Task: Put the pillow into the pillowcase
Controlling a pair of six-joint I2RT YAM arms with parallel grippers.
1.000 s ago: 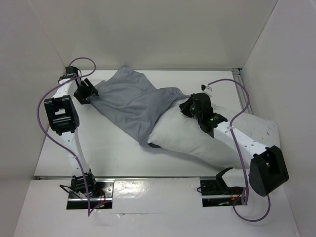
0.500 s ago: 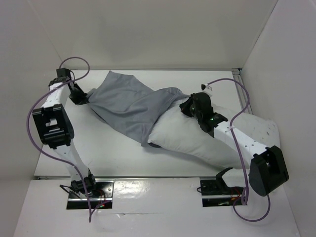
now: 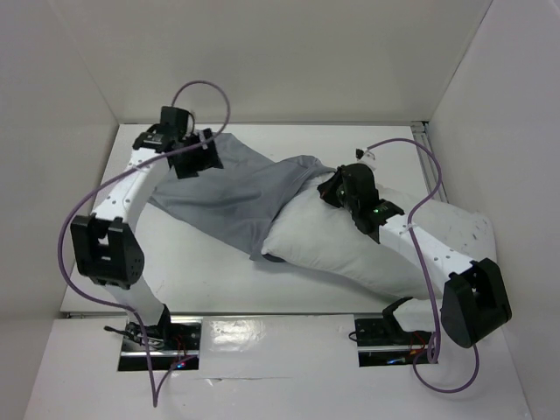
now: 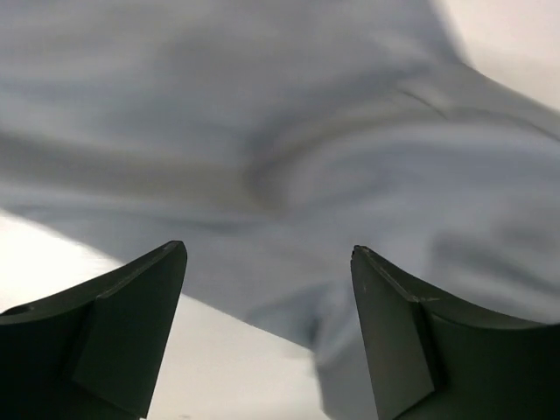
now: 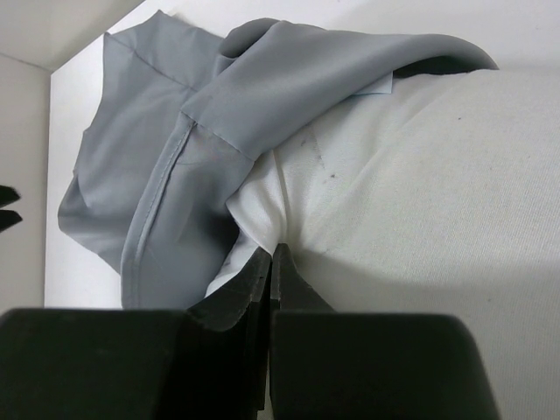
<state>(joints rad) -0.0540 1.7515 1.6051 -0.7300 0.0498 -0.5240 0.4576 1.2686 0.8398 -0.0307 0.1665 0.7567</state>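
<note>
The right end effector point(image 5: 271, 255) pinches a fold of the pillow point(image 3: 350, 254), which lies partly inside the pillowcase point(image 3: 223, 188) on the worktop point(image 3: 197, 271). The left end effector point(image 4: 267, 254) hovers wide open and empty above the pillowcase. Stuffing seems midway; next, grip and pull the pillowcase over.

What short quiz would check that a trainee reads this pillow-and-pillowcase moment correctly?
1. True or false: the left gripper is shut on the pillowcase.
2. How much of the pillow is covered by the pillowcase? A: none of it. B: only one end. C: all of it.
3. Fill in: the right gripper is shut on a fold of the ___.

Key
1. False: the left gripper is open, its fingers spread over the grey fabric.
2. B: most of the pillow lies bare.
3. pillow, at the edge of the pillowcase opening.
</note>
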